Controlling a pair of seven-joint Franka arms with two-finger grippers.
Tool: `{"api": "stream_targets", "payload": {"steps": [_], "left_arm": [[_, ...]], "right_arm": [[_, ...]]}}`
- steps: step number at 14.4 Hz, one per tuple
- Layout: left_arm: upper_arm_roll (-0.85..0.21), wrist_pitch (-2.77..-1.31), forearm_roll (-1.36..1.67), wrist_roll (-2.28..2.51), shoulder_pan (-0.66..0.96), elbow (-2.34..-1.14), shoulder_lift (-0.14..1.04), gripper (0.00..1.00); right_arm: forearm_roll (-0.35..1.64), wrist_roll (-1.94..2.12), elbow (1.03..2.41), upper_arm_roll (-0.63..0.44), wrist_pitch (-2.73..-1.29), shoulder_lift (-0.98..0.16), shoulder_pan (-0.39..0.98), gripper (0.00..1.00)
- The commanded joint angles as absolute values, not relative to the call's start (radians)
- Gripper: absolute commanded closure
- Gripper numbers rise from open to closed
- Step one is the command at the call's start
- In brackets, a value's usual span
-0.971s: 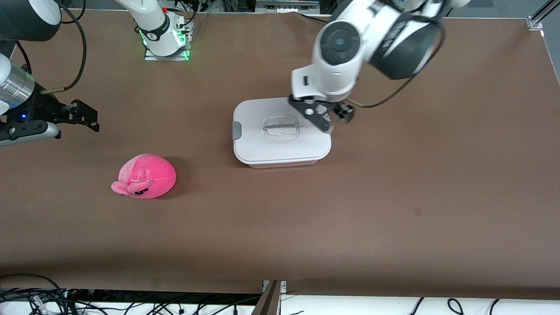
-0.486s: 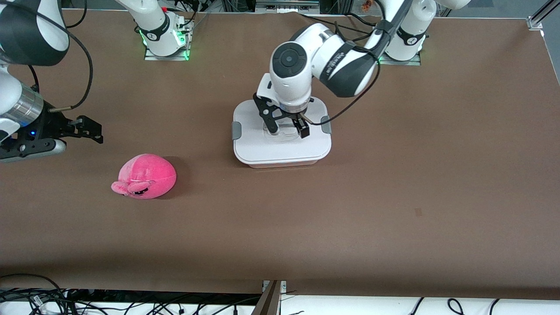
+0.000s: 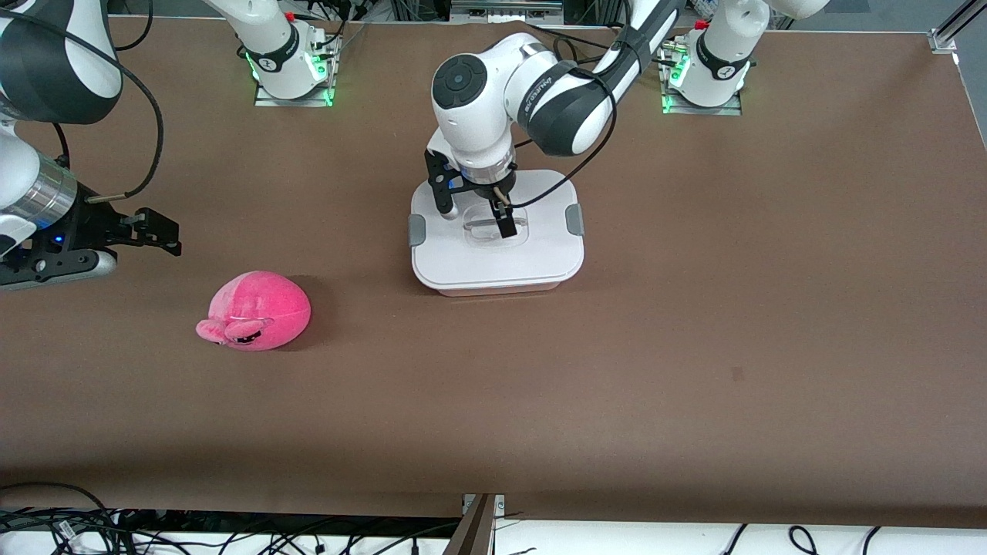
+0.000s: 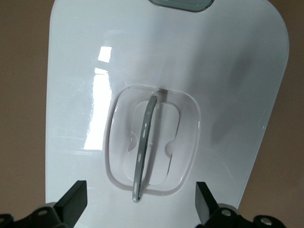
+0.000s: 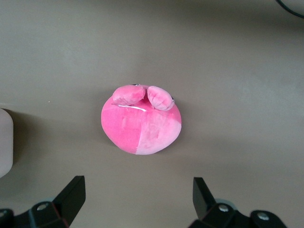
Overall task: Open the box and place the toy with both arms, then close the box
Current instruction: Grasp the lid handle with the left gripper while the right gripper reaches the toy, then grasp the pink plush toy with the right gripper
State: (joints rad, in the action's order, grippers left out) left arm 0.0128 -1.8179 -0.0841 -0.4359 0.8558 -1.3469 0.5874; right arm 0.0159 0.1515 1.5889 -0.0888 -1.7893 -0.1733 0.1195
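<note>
1. The box (image 3: 497,262) sits closed on the worktop (image 3: 694,347), its white lid (image 4: 228,71) flat and the grey side clips (image 3: 416,230) down; nothing has been opened yet.
2. The left tool (image 3: 474,214) hangs over the middle of the lid with its fingers spread wide and empty, straddling the clear recessed handle (image 4: 145,147), which stands up as a thin curved strip.
3. The toy (image 3: 254,311) lies on the worktop well apart from the box, toward the right arm's end and nearer the front camera.
4. The right tool (image 3: 158,229) hovers over the worktop near the toy, wide and empty; its wrist view looks straight down on the toy.
5. Risk: the handle is thin and slippery-looking, so a poorly centred pinch could slide off.
6. Risk: if the clips are latched, pulling the handle may lift or drag the whole box rather than free the lid.
7. Risk: the round, soft toy may squash or roll out of a shallow grip.
</note>
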Motion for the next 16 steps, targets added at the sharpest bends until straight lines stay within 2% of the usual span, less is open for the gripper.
{"api": "stream_targets", "payload": {"steps": [1,2,6,11,12,13,15,16], "left_arm": [[0.026,-1.844,-0.110,-0.471,0.868,-1.331,0.606,0.00],[0.026,-1.853,-0.110,-0.469,0.870,-1.331,0.612,0.00],[0.026,-1.876,-0.110,-0.469,0.870,-1.331,0.637,0.00],[0.026,-1.876,-0.106,-0.544,0.867,-1.338,0.637,0.00],[0.026,-1.876,-0.104,-0.592,0.864,-1.338,0.635,0.30],[0.026,-1.875,-0.097,-0.609,0.864,-1.336,0.634,0.55],[0.026,-1.875,-0.092,-0.606,0.868,-1.336,0.632,0.93],[0.026,-1.875,-0.089,-0.603,0.867,-1.336,0.632,1.00]], "right_arm": [[0.003,0.159,1.582,-0.081,-1.816,-0.205,0.107,0.00],[0.011,0.164,1.580,-0.080,-1.813,-0.259,0.107,0.00],[0.018,0.153,1.597,-0.080,-1.828,-0.302,0.114,0.00],[0.066,0.152,1.741,-0.075,-2.044,-0.345,0.121,0.00],[0.067,0.150,1.765,-0.072,-2.063,-0.347,0.121,0.00],[0.066,0.135,1.788,-0.071,-2.084,-0.348,0.127,0.00],[0.066,0.118,1.821,-0.071,-2.129,-0.360,0.143,0.00],[0.066,0.118,1.821,-0.071,-2.143,-0.377,0.143,0.00]]}}
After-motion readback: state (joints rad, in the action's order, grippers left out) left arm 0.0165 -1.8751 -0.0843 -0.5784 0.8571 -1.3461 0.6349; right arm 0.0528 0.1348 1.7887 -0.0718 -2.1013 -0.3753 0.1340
